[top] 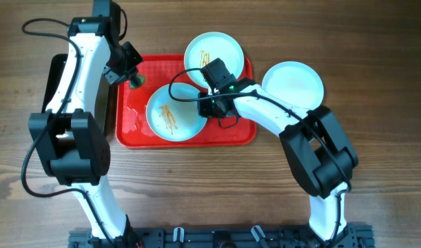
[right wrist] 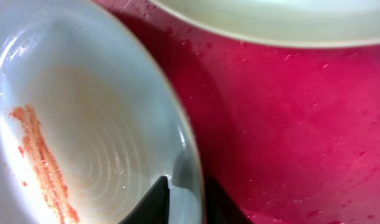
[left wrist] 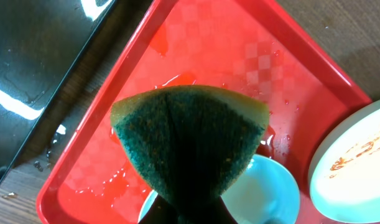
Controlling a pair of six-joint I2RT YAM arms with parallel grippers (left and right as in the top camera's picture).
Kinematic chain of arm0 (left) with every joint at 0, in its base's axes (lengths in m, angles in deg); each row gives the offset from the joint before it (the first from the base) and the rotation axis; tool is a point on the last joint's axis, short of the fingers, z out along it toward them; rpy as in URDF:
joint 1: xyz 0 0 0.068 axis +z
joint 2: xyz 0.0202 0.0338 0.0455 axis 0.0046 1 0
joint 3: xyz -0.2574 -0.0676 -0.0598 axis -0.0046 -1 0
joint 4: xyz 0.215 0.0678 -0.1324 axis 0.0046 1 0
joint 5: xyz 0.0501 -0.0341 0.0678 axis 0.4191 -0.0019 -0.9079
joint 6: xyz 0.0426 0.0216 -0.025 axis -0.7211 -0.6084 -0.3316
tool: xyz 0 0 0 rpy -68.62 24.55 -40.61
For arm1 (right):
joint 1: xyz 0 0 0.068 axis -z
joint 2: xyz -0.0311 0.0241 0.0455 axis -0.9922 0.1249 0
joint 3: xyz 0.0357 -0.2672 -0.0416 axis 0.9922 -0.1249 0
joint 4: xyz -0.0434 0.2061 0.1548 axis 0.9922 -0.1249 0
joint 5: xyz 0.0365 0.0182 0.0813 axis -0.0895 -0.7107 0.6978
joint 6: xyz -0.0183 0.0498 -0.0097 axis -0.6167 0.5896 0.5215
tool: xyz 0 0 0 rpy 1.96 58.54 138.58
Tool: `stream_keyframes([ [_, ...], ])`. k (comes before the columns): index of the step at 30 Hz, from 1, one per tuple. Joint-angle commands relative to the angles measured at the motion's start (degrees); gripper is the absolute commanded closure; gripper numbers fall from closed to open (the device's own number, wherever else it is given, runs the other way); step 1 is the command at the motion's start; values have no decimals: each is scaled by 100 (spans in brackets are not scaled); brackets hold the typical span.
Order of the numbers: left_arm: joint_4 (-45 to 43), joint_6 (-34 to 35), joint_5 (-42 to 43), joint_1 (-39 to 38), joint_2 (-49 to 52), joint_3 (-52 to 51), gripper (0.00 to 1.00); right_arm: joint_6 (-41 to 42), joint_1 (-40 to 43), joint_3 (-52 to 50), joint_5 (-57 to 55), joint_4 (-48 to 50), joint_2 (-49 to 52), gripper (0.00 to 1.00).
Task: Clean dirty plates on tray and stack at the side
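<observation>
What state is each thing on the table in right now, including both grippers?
front plate: on tray, sauce-streaked, rim between open fingers
back plate: on tray, sauce-streaked
side plate: on table beside tray, looks clean
tray: wet
sponge: folded, held over tray
left gripper: shut on sponge
right gripper: slightly open, closing on front plate
</observation>
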State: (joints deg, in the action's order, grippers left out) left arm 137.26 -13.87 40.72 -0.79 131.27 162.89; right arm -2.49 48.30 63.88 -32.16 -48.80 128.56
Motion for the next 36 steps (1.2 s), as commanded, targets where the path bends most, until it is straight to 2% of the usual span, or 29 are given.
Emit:
stream_keyframes([
  [1,92,94,-50,-20,-11,-15,96,549,-20,68,-216,-7,205,96],
  [8,269,28,-105,-190,-11,-24,96,1510,-20,68,-195,299,205,96],
  [10,348,-79,-142,-256,-11,-24,96,1300,-17,68,-57,352,205,96],
  [11,352,-79,-138,-267,-11,-24,96,914,-17,68,57,387,205,79],
  [12,350,-79,-138,-271,-11,-24,96,535,-17,68,96,400,203,52],
  [14,350,-79,-138,-271,-11,-24,96,-153,-7,68,94,487,203,42],
  [15,350,-81,-138,-269,-11,-24,96,-595,-2,70,94,507,203,42],
  [17,348,-101,-142,-269,-11,-24,96,-848,-2,70,94,505,203,47],
  [18,343,-103,-142,-269,-11,-24,96,-861,-2,70,94,507,203,63],
  [19,341,-103,-142,-269,-11,-24,96,-850,-2,68,92,509,203,73],
  [22,326,-214,-142,-269,-11,-24,96,-758,-13,68,92,507,205,78],
  [23,328,-232,-140,-269,-11,-24,96,-634,-26,68,94,503,205,88],
  [25,328,-229,-138,-271,-9,-28,96,-509,-72,59,76,516,205,96],
  [29,321,-232,-142,-321,-9,-157,96,-70,-98,57,74,400,205,95],
  [31,262,-232,-146,-334,-9,-286,96,-70,-98,57,76,400,205,81],
  [36,146,-232,-162,-334,-9,-365,96,-74,-164,57,166,597,452,81],
])
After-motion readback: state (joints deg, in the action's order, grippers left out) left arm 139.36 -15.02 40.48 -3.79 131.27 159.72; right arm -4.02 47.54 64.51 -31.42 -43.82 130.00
